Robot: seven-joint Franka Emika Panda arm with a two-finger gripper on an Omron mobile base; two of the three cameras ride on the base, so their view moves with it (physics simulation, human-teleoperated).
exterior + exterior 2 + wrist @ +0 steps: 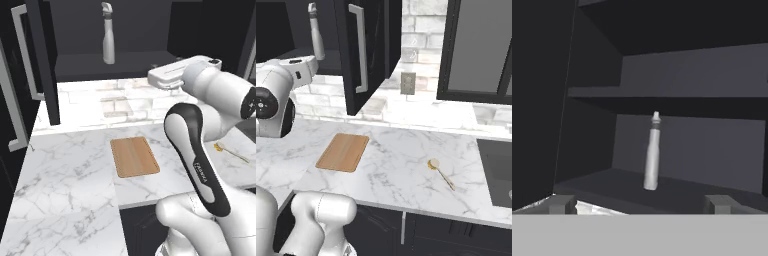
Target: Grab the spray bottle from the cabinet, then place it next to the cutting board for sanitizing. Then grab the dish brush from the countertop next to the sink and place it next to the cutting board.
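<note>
The one piece of lettering stands on the robot arm [200,165]: small pale capitals run lengthwise down the dark band of its near link in the left base view, reading "FRANKA" as far as it can be made out. The spray bottle [108,35], far back in the cabinet [125,30], shows no readable label, nor does the cutting board [134,156]
</note>
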